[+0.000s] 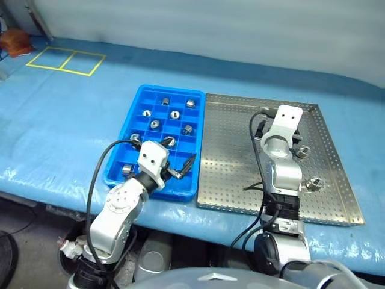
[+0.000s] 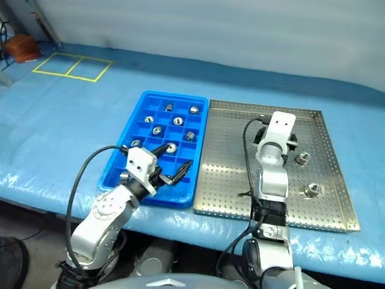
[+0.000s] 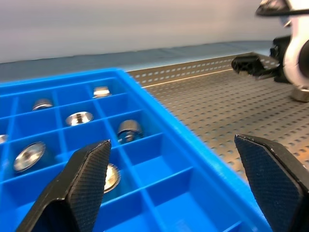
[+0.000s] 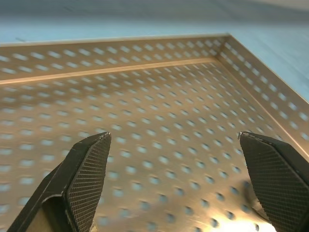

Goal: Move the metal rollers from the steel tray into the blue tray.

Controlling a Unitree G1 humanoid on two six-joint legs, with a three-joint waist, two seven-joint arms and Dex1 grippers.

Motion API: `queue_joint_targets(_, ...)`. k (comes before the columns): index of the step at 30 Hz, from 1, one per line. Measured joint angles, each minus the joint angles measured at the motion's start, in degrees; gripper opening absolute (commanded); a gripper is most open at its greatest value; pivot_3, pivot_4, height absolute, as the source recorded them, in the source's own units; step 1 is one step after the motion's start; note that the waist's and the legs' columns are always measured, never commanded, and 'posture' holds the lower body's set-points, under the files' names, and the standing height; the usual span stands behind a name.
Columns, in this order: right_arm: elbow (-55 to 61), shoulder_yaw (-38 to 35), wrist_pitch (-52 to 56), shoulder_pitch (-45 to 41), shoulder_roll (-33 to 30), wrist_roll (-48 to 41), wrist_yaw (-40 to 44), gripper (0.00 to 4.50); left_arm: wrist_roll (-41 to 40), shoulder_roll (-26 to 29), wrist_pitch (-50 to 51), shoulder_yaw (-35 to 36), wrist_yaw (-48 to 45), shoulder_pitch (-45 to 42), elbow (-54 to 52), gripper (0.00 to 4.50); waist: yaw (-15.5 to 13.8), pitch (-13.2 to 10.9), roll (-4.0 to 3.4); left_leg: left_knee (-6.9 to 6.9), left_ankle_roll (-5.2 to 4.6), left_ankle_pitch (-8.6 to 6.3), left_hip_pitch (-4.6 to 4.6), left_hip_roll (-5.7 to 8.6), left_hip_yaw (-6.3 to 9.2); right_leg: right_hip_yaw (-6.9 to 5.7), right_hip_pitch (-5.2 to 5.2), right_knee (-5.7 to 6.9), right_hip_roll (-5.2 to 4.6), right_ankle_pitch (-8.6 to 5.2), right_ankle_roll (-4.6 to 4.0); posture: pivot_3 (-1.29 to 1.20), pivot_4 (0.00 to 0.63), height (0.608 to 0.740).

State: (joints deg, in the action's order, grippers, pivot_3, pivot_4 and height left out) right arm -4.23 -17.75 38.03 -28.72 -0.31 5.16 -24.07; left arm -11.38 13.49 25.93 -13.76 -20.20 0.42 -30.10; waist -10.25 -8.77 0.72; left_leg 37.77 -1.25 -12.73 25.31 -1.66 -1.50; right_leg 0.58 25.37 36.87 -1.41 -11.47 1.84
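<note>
Counting what lies where, most of the job looks done: the blue tray (image 2: pixel 157 146) already carries a good number of metal rollers (image 2: pixel 171 147) in its square compartments — roughly eight or nine can be made out, one to a cell, though the cells under the left arm are partly hidden. On the steel tray (image 2: pixel 222 162), just beside it on the right with rims touching or nearly so, two rollers are left: one flanged piece (image 2: pixel 302 158) near the right rim and another (image 2: pixel 311 190) nearer the front edge. My judgement is that two transfers remain, unless more pieces hide behind the right arm.

The left gripper (image 2: pixel 170 169) hovers low over the near right corner of the blue tray, pointing roughly level toward the steel tray; its fingers (image 3: pixel 87 179) stand wide apart with nothing between them. The right gripper (image 4: pixel 178 188) reaches out over the middle of the steel tray, tilted a little downward toward its far right corner — jaws spread wide and empty, bare perforated floor between the pads. Neither remaining roller sits between its fingers; both lie off to its right.
</note>
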Motion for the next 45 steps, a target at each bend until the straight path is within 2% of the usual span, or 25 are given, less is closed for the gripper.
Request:
queue_joint_targets(5, -10.43, -4.52, -5.69, -6.23, -0.03, -0.87, -7.13, 4.47, 0.00, -0.34, 0.00, -2.41, -1.11, -1.26, 0.74, 4.50, 4.65, -0.03, -0.07, -0.01, -0.05, 0.03, -0.13, 0.01, 0.00, 0.10, -0.12, 0.07, 0.03, 0.19, 0.28, 0.23, 0.150, 0.740)
queue_joint_targets(9, -15.23, -6.74, -9.11, -8.66, -0.43, -1.68, -10.72, 4.47, 0.01, -0.36, 0.00, -2.61, -1.10, -1.26, 0.76, 4.50, 6.26, -0.03, -0.07, -0.10, -0.05, 0.03, -0.50, 0.01, 0.02, 0.12, -0.46, 0.06, 0.04, 0.17, 0.26, 0.24, 0.150, 0.740)
queue_joint_targets(11, -17.62, -7.63, -9.95, -8.95, -0.85, -2.45, -11.43, 4.47, 0.02, -0.35, 0.00, -2.62, -1.07, -1.22, 0.75, 4.50, 6.52, -0.03, -0.08, -0.15, -0.06, 0.02, -0.78, 0.01, 0.05, 0.12, -0.70, 0.02, 0.04, -0.07, 0.33, 0.24, 0.150, 0.740)
queue_joint_targets(16, -19.67, -8.00, -10.31, -9.02, -0.98, -4.00, -12.04, 4.47, 0.04, -0.39, 0.00, -2.62, -1.02, -1.01, 0.75, 4.50, 6.78, -0.04, -0.09, -0.12, -0.10, 0.05, -0.78, 0.01, 0.05, 0.15, -0.71, 0.04, 0.03, -0.15, 0.21, 0.25, 0.150, 0.740)
queue_joint_targets(45, -17.18, -5.28, -8.90, -6.59, -0.73, -6.25, -11.95, 4.47, 0.16, -0.65, -0.32, -3.70, -1.08, -0.63, 2.27, 4.50, 6.77, -0.04, -0.11, -0.13, -0.11, 0.05, -0.77, 0.02, 0.08, 0.18, -0.70, 0.03, 0.02, -0.15, 0.23, 0.24, 0.150, 0.740)
